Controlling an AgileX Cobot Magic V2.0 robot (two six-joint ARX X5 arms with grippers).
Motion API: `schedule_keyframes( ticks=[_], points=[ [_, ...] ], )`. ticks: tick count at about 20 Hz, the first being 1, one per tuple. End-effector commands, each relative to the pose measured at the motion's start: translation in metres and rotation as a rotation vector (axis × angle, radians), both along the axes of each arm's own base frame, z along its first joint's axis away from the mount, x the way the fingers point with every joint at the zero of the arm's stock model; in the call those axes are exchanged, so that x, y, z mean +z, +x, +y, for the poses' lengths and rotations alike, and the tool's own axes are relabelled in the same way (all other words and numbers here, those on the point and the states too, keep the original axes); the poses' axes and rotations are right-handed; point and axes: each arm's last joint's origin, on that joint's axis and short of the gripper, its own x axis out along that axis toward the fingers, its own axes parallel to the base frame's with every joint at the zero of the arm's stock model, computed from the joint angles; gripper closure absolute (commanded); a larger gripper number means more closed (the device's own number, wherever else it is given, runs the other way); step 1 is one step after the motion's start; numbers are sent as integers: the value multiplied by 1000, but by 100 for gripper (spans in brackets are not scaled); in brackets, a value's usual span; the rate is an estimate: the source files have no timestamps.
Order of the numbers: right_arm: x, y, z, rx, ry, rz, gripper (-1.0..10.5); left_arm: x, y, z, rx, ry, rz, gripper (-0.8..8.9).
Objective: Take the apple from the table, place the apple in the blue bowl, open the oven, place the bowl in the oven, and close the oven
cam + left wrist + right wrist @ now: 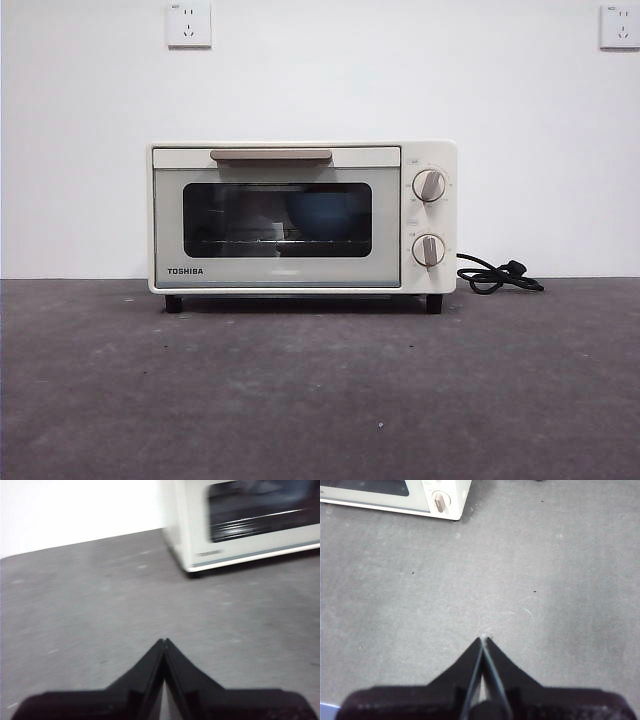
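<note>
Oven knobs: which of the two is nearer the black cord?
The lower knob; the black cord emerges beside the oven at its height, while the upper knob sits higher up.

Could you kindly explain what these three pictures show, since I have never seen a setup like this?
It is a two-armed robot at a table. The front view looks level across the table at a cream oven, door closed; something blue, probably the blue bowl, shows dimly through its window. A black cord lies beside it. The other two pictures come from cameras on each wrist: the left hand and the right hand both hang over bare table, shut and holding nothing. No apple is visible.
</note>
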Motion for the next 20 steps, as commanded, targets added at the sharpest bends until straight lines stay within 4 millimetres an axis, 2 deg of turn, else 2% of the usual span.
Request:
schedule_keyframes(
  ticks=[1,7,13,20],
  points=[
    [-2,1,1,-7,4,7,946,-4,-2,2,61,14,8,817],
    [-2,1,1,-7,4,7,946,-3,-3,3,79,-11,-9,817],
    [-2,1,1,-7,4,7,946,-3,-3,3,104,-115,-8,817],
    [-2,1,1,-7,4,7,946,-2,-3,6,167,-117,-15,817]
  ],
)
